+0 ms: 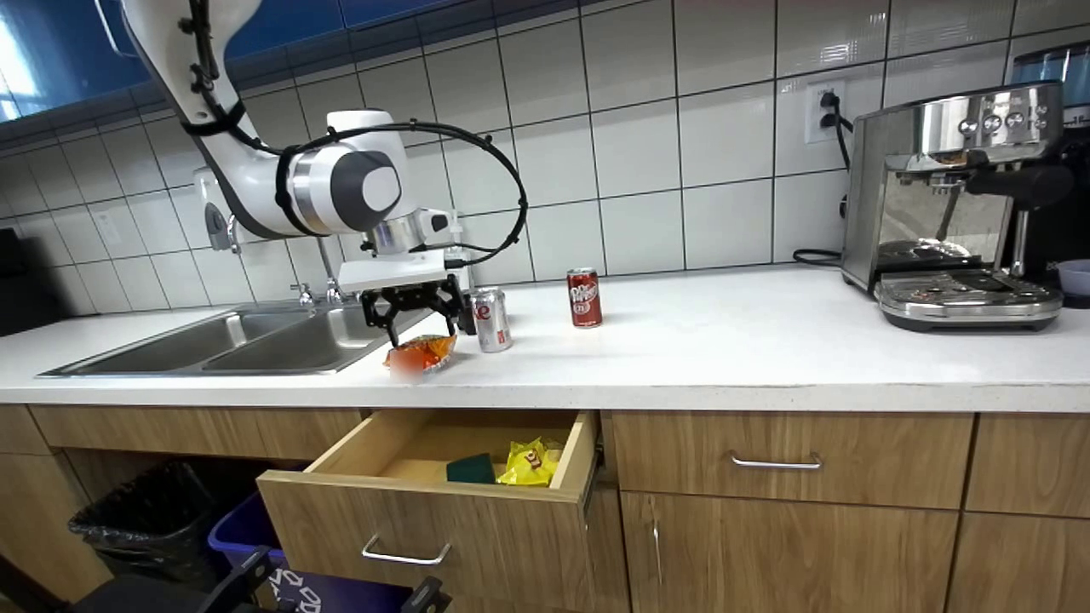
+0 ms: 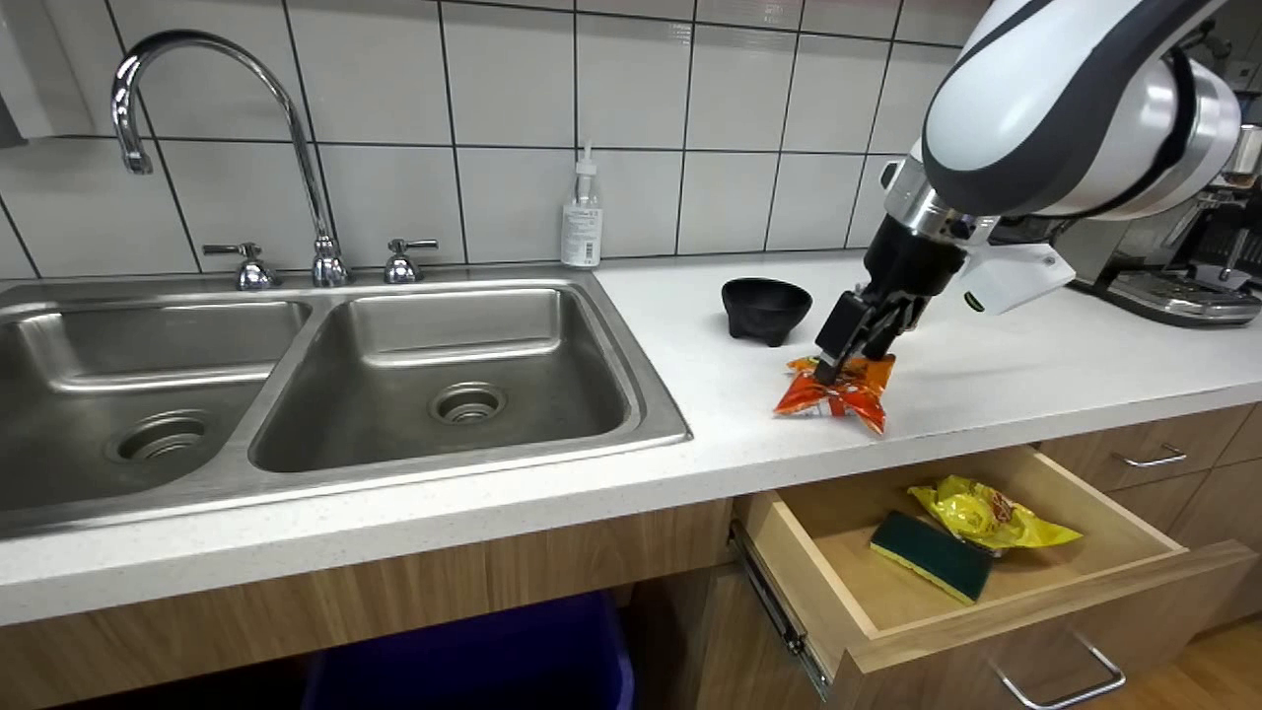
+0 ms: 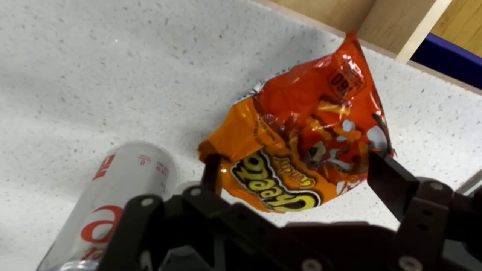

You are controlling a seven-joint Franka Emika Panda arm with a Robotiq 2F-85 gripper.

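My gripper is open over the counter, its two fingers spread to either side of a small orange and red Cheetos bag. Part of the bag lies between the fingers. In the wrist view the left finger meets an orange corner of it, and the right finger is at its other edge. The bag rests crumpled on the white counter, under the fingertips. Close beside the gripper stands an upright silver can, also seen in the wrist view.
A red Dr Pepper can, a black bowl and an espresso machine share the counter. The double sink lies beside them. Below, a drawer stands pulled out, holding a yellow bag and a green sponge.
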